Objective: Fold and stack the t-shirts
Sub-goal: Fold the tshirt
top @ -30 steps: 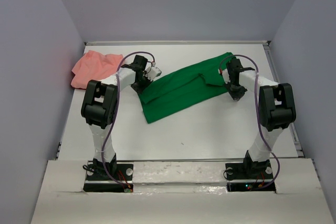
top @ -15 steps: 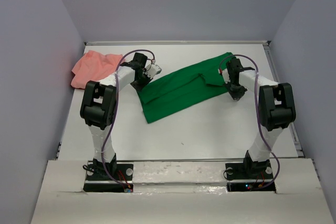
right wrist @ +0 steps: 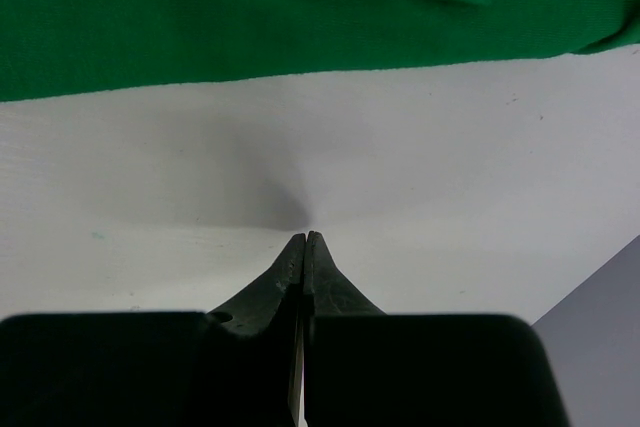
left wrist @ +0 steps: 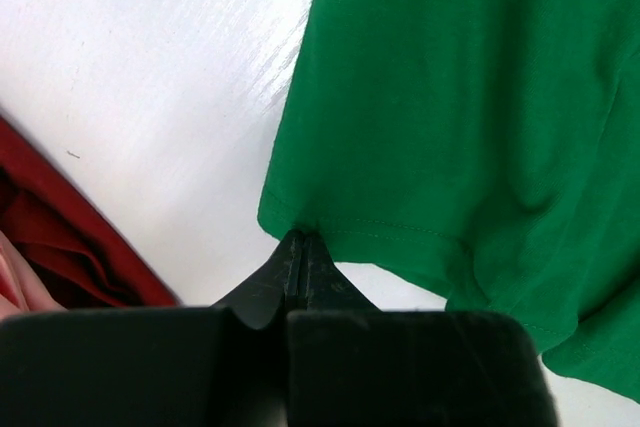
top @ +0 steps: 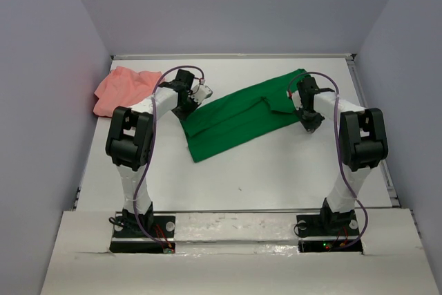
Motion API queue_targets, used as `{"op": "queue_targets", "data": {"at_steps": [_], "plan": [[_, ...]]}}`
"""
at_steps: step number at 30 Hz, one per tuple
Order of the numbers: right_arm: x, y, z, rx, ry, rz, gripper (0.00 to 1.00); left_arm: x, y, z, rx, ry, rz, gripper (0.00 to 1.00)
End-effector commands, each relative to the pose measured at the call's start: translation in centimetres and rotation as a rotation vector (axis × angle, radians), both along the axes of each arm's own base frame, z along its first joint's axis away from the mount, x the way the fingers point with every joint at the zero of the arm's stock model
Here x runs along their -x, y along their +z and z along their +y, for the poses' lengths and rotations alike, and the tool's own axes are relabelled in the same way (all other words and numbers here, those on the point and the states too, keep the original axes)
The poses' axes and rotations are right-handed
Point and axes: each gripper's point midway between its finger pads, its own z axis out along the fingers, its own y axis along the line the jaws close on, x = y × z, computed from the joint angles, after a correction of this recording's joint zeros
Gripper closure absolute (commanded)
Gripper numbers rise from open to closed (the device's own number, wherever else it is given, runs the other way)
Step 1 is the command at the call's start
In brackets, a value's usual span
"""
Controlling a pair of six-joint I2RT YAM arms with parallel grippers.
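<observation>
Left gripper (left wrist: pixel 302 247): pinched closed, tips touching green shirt (left wrist: pixel 450 97) hem, grip unclear. Right gripper (right wrist: pixel 305 242): closed, empty, over bare table (right wrist: pixel 450 197), shirt edge just beyond. Pink shirt (top: pixel 123 89) far left.

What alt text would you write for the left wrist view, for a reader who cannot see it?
The left gripper is shut, the tips of its black fingers right at the hem of a green t-shirt lying on a white table. Dark red cloth shows at the lower left edge.
</observation>
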Motion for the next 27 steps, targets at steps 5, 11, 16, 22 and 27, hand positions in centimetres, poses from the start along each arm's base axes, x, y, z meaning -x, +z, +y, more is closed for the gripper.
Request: {"op": "queue_targets", "data": {"at_steps": [5, 11, 16, 22, 27], "plan": [[-1.1, 0.9, -0.3, 0.007, -0.007, -0.023, 1.0, -0.7, 2.5, -0.1, -0.002, -0.015, -0.058, 1.0], [-1.0, 0.7, -0.4, 0.011, -0.008, -0.016, 1.0, -1.3, 2.7, 0.4, -0.035, -0.003, -0.07, 1.0], [-1.1, 0.6, -0.4, 0.011, -0.008, -0.013, 1.0, -2.0, 3.2, 0.5, -0.044, 0.0, -0.094, 1.0], [-1.0, 0.4, -0.4, 0.014, -0.008, -0.007, 1.0, -2.6, 2.6, 1.2, -0.058, 0.016, -0.093, 1.0], [-0.9, 0.3, -0.5, 0.018, -0.007, -0.001, 1.0, -2.6, 1.8, 1.6, -0.076, 0.022, -0.082, 1.0]]}}
